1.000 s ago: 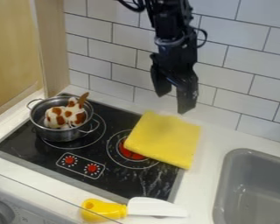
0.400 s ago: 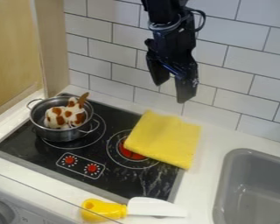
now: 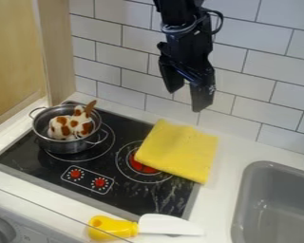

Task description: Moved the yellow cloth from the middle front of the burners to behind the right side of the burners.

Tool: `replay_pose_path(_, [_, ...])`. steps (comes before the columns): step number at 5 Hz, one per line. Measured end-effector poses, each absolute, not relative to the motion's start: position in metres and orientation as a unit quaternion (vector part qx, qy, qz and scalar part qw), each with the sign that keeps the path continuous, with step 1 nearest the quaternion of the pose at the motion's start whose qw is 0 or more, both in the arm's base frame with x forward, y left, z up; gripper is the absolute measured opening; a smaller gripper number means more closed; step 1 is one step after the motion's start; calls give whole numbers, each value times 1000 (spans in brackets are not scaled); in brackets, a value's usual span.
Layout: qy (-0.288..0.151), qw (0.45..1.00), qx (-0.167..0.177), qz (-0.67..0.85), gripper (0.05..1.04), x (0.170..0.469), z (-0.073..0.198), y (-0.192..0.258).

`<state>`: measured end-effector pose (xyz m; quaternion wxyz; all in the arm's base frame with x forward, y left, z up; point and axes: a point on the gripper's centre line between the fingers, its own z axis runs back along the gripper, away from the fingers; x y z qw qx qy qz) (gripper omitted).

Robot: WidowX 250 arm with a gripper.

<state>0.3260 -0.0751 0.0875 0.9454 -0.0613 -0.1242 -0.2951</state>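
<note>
Across the back right part of the black glass stovetop (image 3: 142, 195) lies the flat yellow cloth (image 3: 180, 151), overhanging onto the white counter (image 3: 234, 142). Above hangs the black 2-finger gripper (image 3: 185, 100), fingers spread. Leftward, 1 silver metal pot (image 3: 62, 146) holds a brown-and-white toy (image 3: 71, 126).

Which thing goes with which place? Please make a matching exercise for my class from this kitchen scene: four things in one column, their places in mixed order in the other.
Things
1. Yellow cloth
2. Metal pot
3. Spotted toy
4. Yellow-handled tool

Places
A. Inside the metal pot
B. Along the front edge of the cooktop
C. Partly over the cooktop's right side, partly on the counter
D. Standing on the cooktop's left side

Right pairs: 1-C, 2-D, 3-A, 4-B
</note>
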Motion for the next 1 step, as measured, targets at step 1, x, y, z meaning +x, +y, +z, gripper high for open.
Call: replay_pose_path(1, [-124,945,-61,-295,999,326,88,-75])
